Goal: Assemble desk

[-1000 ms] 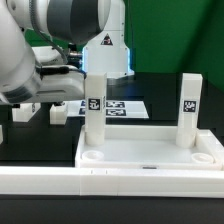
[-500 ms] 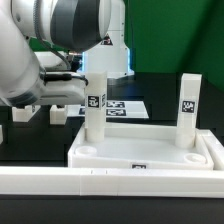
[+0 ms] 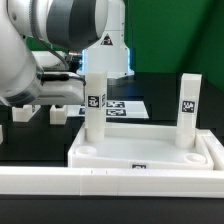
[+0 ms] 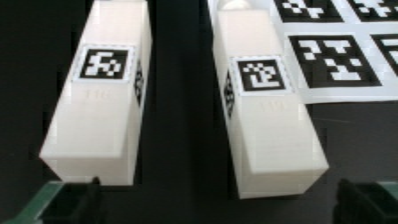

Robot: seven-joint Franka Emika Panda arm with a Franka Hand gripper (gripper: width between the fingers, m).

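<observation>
The white desk top [image 3: 150,155] lies behind the front rail, rim up. Two white tagged legs [image 3: 95,108] [image 3: 188,105] stand upright in its far corner sockets. Two more legs lie side by side on the black table, their ends showing at the exterior view's left [image 3: 22,113] [image 3: 60,115]. In the wrist view these same legs [image 4: 103,100] [image 4: 267,105] lie lengthwise below my gripper [image 4: 217,200]. It is open wide, a dark fingertip [image 4: 71,195] showing on either side, and holds nothing. The gripper shows at the left of the exterior view.
A long low white rail [image 3: 100,182] runs along the front of the table. The marker board [image 3: 125,106] [image 4: 329,50] lies flat behind the desk top, beside the lying legs. The robot's base [image 3: 105,55] stands at the back.
Over the first half second the arm swung a little toward the exterior view's right and the desk top sits slightly further left. The arm has since swung slightly back left; the gripper stays open.
</observation>
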